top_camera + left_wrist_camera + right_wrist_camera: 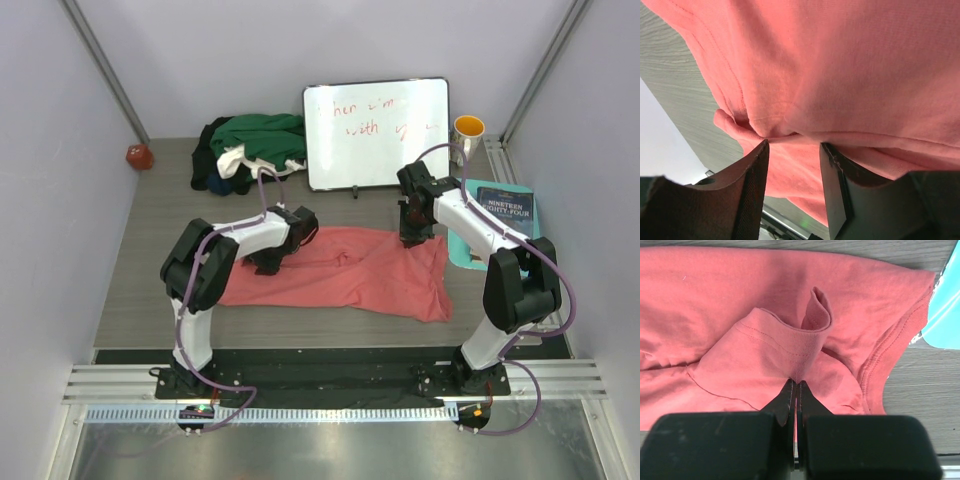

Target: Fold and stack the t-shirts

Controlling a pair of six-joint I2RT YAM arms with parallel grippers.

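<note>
Clearly, the work is only beginning. The salmon-pink t-shirt (pixel 340 270) is lying spread and wrinkled on the table (pixel 140 290), between the two arms, and no clean fold is showing on it yet. The right gripper (pixel 796 385) is clenching a raised ridge of this shirt near its ribbed edge, on the side close to the teal tray (pixel 947 315). The left gripper (pixel 792 147) is standing with its fingers (pixel 752 190) apart over the other side of the shirt. A small pucker of cloth is sitting just at the tips, but they are not squeezing it. The other t-shirts (pixel 250 150), dark green, white and black, are waiting in a loose heap at the back, beside the white board (pixel 375 135). I am judging that nothing is folded or stacked so far, so nearly all of the task is remaining.
</note>
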